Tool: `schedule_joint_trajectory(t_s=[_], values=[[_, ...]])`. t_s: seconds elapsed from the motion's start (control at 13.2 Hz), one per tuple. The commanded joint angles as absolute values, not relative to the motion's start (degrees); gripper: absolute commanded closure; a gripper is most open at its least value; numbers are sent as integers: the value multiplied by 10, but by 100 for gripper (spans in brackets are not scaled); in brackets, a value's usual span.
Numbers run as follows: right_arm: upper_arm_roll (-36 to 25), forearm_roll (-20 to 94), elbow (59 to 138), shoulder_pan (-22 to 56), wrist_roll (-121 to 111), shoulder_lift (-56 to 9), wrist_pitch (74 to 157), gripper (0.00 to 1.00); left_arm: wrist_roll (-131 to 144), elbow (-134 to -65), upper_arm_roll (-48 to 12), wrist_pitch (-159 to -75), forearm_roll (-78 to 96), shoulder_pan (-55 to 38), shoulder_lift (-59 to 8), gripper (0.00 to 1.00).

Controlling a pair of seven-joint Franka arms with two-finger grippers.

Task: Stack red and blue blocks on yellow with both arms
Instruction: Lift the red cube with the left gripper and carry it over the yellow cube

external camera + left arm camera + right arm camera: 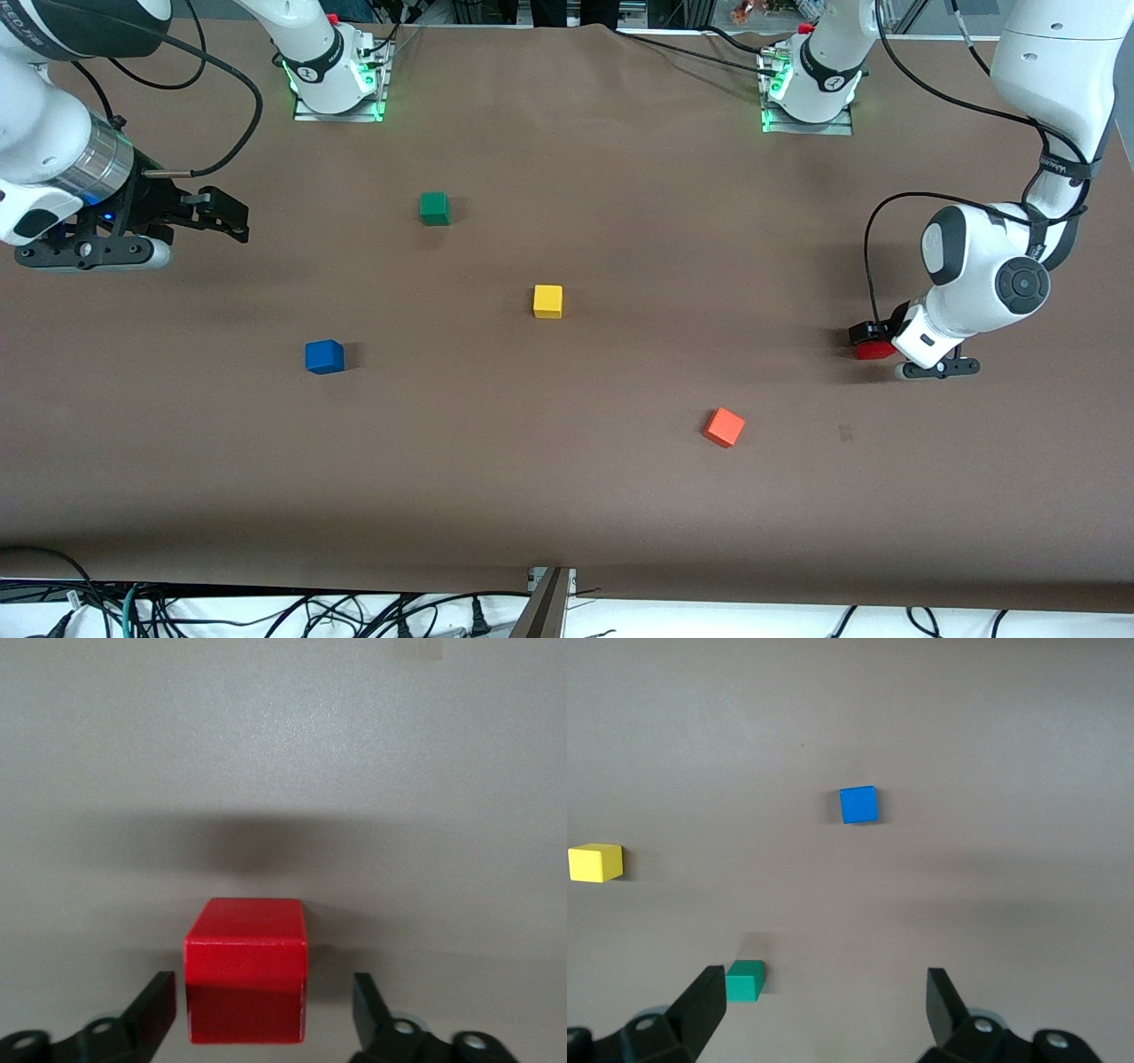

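The red block [876, 350] sits on the table at the left arm's end. My left gripper [872, 340] is down around it, open, one finger on each side with a gap at both; the left wrist view shows the red block [246, 983] between the fingers [152, 1005]. The blue block [324, 356] lies toward the right arm's end, nearer the front camera than the yellow cube [547, 301] at mid-table. My right gripper [232, 218] hangs open and empty above the table at the right arm's end. Its wrist view shows the blue block [858, 804] and the yellow cube [595, 862].
A green cube [434, 208] lies farther from the front camera than the yellow cube, and it shows in the right wrist view [744, 981]. An orange-red cube [724, 427] lies nearer the front camera, between the yellow cube and the red block. Brown cloth [567, 496] covers the table.
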State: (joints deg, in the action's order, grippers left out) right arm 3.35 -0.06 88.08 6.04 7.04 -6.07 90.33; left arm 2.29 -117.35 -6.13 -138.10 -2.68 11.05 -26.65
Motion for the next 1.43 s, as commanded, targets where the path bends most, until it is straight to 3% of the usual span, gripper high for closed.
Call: schedule_joint_trajectory(t_s=[0.0,0.15,0.3,0.45,0.6,0.83,1.36], values=[[33,9,878,60,72,-54,901,0,11,-1190,-65,-1381,-40,118,-248,50],[33,9,878,60,73,-54,900,0,11,-1189,-65,-1381,-39,119,-249,59],[33,9,878,60,73,-54,899,0,12,-1185,-65,-1377,-39,118,-245,80],[34,9,878,61,73,-54,897,0,18,-1165,-69,-1350,-37,109,-230,86],[34,9,878,61,73,-54,901,0,28,-1116,-120,-1293,-35,110,-225,92],[34,9,878,61,73,-54,899,0,144,-1038,-204,-1226,-41,92,-229,93],[34,11,879,61,73,-54,896,0,439,-870,-207,-1193,-43,-179,-320,93]])
